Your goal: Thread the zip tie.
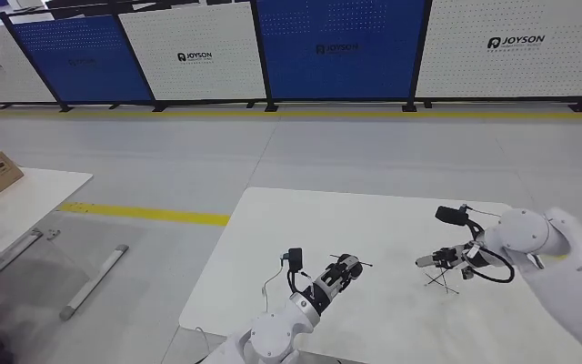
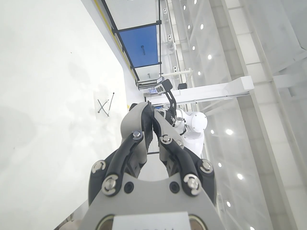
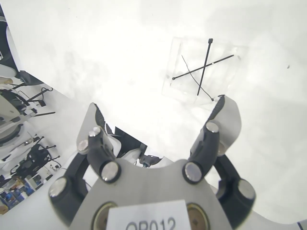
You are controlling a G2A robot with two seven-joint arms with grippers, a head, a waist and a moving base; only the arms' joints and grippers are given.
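Three black zip ties [image 3: 203,66] lie crossed on a clear square plate [image 3: 223,56] on the white table. My right gripper [image 3: 158,105] hangs open just above and beside the plate, with nothing between its fingers. In the top view the right gripper [image 1: 429,262] is at the table's right side, next to the loose zip ties [image 1: 443,280]. My left gripper [image 1: 350,265] is over the middle of the table, shut on another black zip tie [image 1: 366,264] that sticks out sideways from its tips. The left wrist view shows the left gripper's fingers [image 2: 153,120] pressed together and the loose zip ties [image 2: 105,106] lying farther off.
The white table [image 1: 364,218] has bare surface between and behind the arms; its front edge runs close under the left arm. A second table [image 1: 36,196] stands to the left across a gap of floor. Blue and white partition panels [image 1: 336,45] line the back.
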